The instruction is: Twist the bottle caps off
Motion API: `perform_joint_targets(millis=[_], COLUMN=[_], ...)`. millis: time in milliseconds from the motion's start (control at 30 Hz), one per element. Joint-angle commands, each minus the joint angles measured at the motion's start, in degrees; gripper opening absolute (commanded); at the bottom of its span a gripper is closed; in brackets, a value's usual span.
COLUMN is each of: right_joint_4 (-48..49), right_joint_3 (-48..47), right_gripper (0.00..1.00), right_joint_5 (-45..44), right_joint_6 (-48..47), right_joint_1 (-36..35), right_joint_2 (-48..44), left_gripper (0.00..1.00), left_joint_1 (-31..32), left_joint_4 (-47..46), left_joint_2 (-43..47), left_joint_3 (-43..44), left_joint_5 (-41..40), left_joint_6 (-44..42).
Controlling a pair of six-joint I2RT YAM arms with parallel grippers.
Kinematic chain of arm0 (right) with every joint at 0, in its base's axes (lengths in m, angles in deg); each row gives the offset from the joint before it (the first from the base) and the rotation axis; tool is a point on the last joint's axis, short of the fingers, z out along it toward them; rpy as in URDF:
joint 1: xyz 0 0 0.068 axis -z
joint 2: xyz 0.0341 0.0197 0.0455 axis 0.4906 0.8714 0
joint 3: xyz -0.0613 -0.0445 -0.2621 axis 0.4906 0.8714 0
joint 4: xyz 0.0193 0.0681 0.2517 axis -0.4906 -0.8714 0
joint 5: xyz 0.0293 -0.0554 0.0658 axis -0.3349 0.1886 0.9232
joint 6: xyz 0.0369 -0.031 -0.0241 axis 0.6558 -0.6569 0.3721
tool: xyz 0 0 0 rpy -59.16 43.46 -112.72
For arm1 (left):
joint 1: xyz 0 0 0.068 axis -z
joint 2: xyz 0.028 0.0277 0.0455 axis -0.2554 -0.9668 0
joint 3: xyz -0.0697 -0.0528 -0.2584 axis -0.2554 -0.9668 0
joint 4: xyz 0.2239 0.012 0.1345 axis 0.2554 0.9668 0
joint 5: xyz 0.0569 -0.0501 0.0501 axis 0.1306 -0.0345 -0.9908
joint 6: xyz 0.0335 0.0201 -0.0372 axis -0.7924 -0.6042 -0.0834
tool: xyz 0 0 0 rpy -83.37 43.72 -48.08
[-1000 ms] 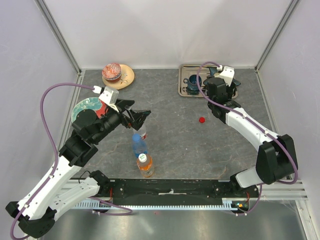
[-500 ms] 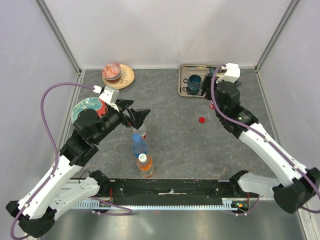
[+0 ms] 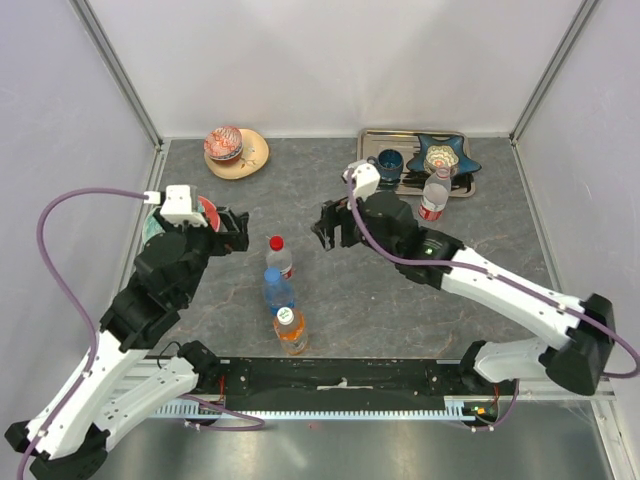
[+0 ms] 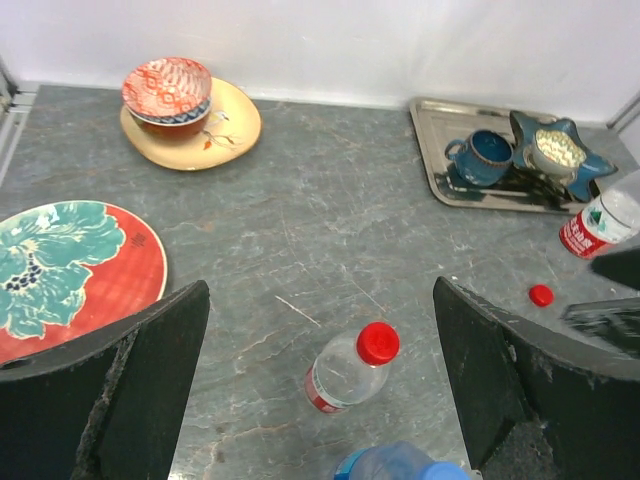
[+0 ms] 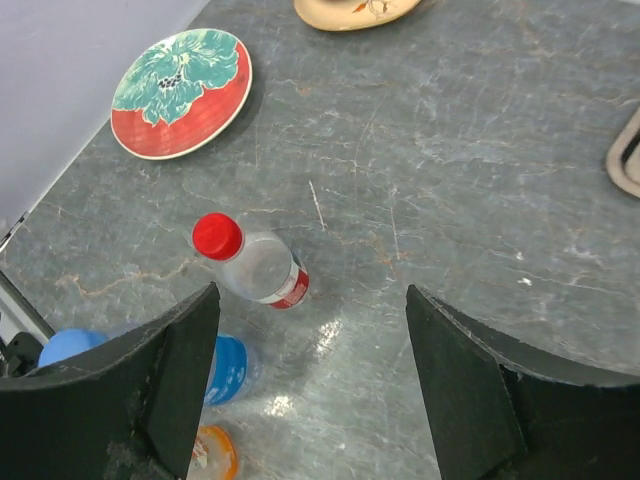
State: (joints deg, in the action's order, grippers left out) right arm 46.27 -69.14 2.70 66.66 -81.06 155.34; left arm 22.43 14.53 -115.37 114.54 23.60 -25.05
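Holding both grippers spread, I see the red-capped bottle [image 3: 280, 257] upright between them, ahead of and below the right gripper [image 3: 328, 226], left gripper [image 3: 234, 231] about equally near.

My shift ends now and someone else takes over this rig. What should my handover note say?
Left end effector: open, empty.
Right end effector: open, empty.
Red-capped bottle, blue bottle and orange bottle stand in a row on the table, caps on.
Fourth bottle stands by the tray, capless. The loose red cap lies on the table.
Done: one cap. Left: three.
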Motion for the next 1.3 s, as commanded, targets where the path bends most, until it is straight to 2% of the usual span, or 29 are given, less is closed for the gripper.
perform_joint_targets(millis=[0,233,567,1267], right_joint_4=[8.05,10.69,12.63,7.62], right_joint_3=[-0.95,-7.37,-10.62,-14.31], right_gripper=[0.82,0.83,0.83,0.81], right_joint_5=[1.96,9.60,14.80,8.21], right_joint_6=[3.53,5.82,6.17,5.38], right_joint_1=[-0.17,-0.44,-2.19,-5.36], right_joint_2=[4.25,14.71,20.96,29.31], left_gripper=[1.00,0.99,0.99,0.99], left_joint_1=[-0.14,-0.14,-0.14,-0.14], left_joint_4=[1.13,1.22,0.34,0.78], left_joint_2=[3.83,3.49,2.17,3.39], left_joint_3=[0.50,0.41,-0.64,-2.66], left_joint_5=[-5.13,-3.20,-2.31,-1.96], left_joint_6=[0.38,-0.59,-1.12,-0.24])
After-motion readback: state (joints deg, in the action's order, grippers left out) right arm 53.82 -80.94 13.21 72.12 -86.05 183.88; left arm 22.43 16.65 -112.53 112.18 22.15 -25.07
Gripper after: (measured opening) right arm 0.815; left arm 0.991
